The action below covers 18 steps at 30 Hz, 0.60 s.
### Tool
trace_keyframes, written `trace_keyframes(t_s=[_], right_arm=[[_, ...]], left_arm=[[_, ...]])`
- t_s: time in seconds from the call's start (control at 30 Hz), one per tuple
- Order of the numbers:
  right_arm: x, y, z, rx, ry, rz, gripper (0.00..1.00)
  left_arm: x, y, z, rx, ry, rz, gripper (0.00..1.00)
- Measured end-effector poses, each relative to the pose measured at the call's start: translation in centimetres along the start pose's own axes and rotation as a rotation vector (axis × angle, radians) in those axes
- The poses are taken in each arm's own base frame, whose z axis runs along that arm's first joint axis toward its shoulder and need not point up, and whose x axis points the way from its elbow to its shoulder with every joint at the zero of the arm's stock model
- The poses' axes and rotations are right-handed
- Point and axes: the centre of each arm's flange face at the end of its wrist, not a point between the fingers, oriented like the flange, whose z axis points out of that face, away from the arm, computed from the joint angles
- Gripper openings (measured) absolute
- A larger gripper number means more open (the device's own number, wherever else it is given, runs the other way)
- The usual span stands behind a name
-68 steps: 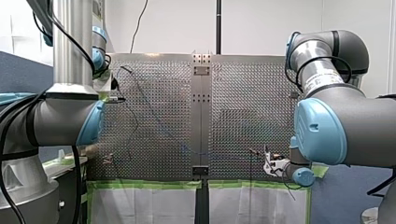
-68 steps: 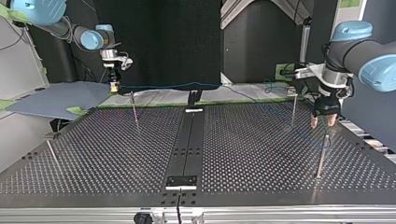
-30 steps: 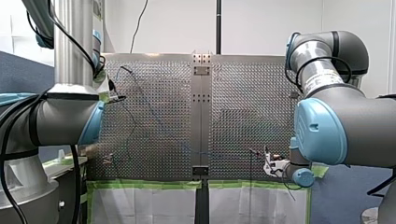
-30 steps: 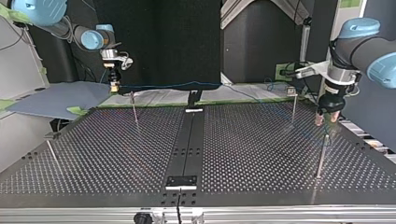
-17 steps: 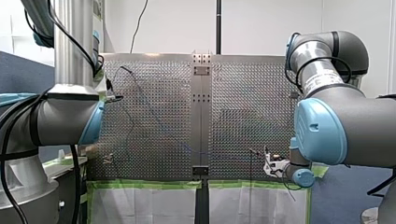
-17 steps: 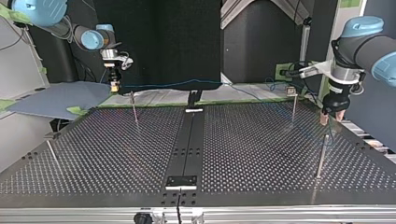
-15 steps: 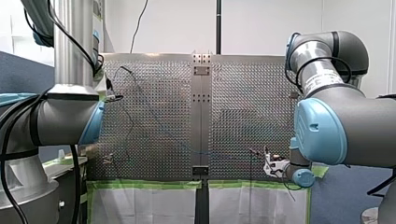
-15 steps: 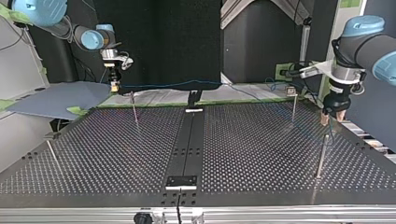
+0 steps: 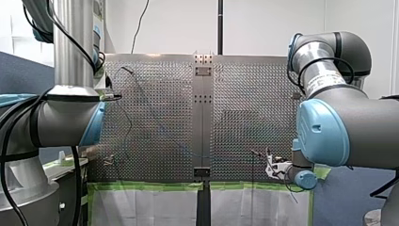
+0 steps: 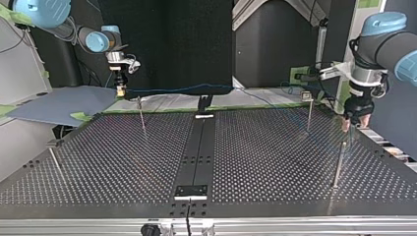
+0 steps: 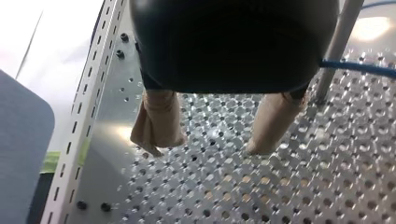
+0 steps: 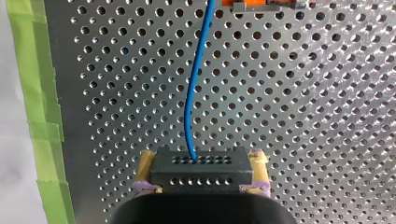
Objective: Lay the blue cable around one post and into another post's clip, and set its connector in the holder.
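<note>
— What's the right gripper (image 12: pixel 201 164) got?
— A black connector (image 12: pixel 201 171), pinched between its fingers (image 12: pixel 145 163). The blue cable (image 12: pixel 191 107) runs from it over the table (image 12: pixel 303 116) to an orange piece (image 12: pixel 252 3) ahead.
— And the edge?
— It has green tape (image 12: pixel 39 116).

No text, label or number is legible (in any view).
</note>
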Motion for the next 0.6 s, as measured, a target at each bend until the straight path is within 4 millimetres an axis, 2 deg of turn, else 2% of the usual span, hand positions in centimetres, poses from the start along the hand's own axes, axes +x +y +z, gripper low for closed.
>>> trace_keyframes(t_s=[0.13, 0.33, 0.6], right_arm=[[0.0, 0.0, 0.0, 0.0, 0.001, 0.0, 0.0], [-0.1, 0.0, 0.0, 0.0, 0.001, 0.001, 0.0], [-0.1, 0.0, 0.0, 0.0, 0.005, 0.001, 0.0]], left_arm=[[0.2, -0.1, -0.5, -0.007, -0.018, 0.035, 1.0], [0.9, -1.4, -1.7, 0.043, -0.015, 0.087, 1.0], [2.1, -2.1, -1.7, 0.099, 0.038, 0.099, 1.0]])
